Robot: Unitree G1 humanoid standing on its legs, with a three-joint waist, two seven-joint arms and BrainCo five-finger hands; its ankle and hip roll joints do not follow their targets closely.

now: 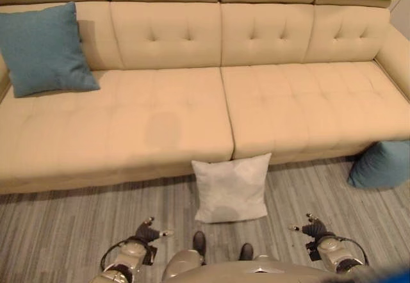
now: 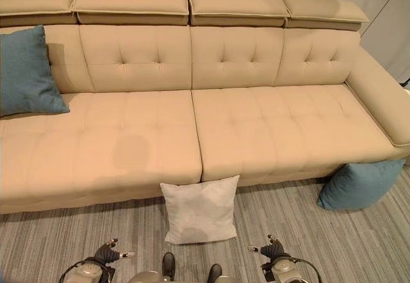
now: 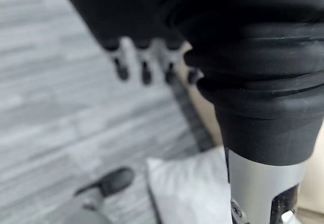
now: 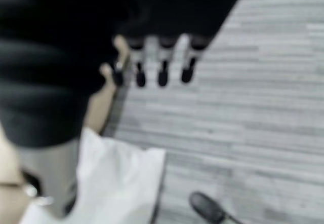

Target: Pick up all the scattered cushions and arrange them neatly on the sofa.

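Observation:
A white cushion (image 1: 230, 187) leans upright against the front of the beige sofa (image 1: 160, 123), standing on the floor at its middle. One teal cushion (image 1: 45, 49) rests on the sofa seat at the far left, propped against the backrest. Another teal cushion (image 2: 359, 184) lies on the floor by the sofa's right end. My left hand (image 1: 148, 233) hangs low to the left of the white cushion, fingers straight and holding nothing. To the cushion's right, my right hand (image 1: 312, 227) is likewise open and apart from it. The white cushion (image 3: 190, 188) shows past my left hand's fingers (image 3: 144, 72).
The floor (image 1: 64, 225) is grey striped wood planking. The sofa's right armrest (image 2: 381, 97) juts forward above the floor cushion. A pale wall or door panel (image 2: 391, 20) stands behind the sofa at the far right.

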